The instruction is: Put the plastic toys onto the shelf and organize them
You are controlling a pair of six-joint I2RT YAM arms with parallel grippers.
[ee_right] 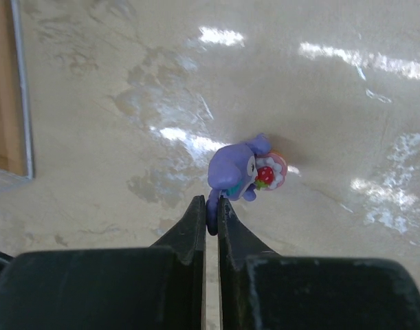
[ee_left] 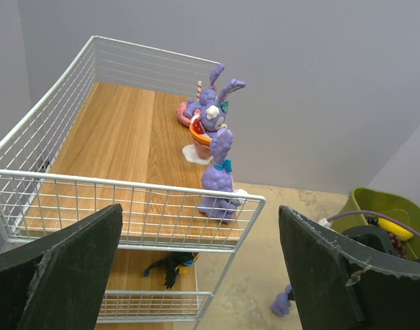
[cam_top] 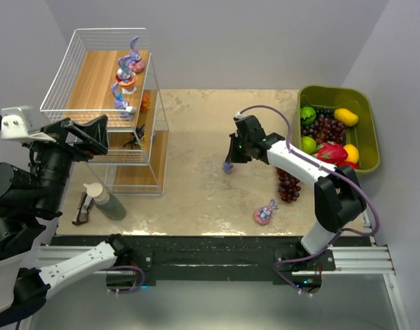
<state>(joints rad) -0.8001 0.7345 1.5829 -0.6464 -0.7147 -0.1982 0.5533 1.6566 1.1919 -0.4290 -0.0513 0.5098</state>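
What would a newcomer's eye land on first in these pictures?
Probably the row of purple bunny toys lined along the right edge of the shelf's top board. Next, the right tool, mid-table, pinched shut on a purple bunny figurine by a thin part. Then the green bin of bright fruits at the far right.

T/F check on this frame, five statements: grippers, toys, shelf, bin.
1. The right gripper is shut on a purple bunny toy. True.
2. The left gripper is shut. False: its jaws stand wide open, holding nothing.
3. Toys stand on the shelf's top board. True.
4. The pink-based toy lies inside the green bin. False: it lies on the table.
5. The bin is empty. False: it holds fruit.
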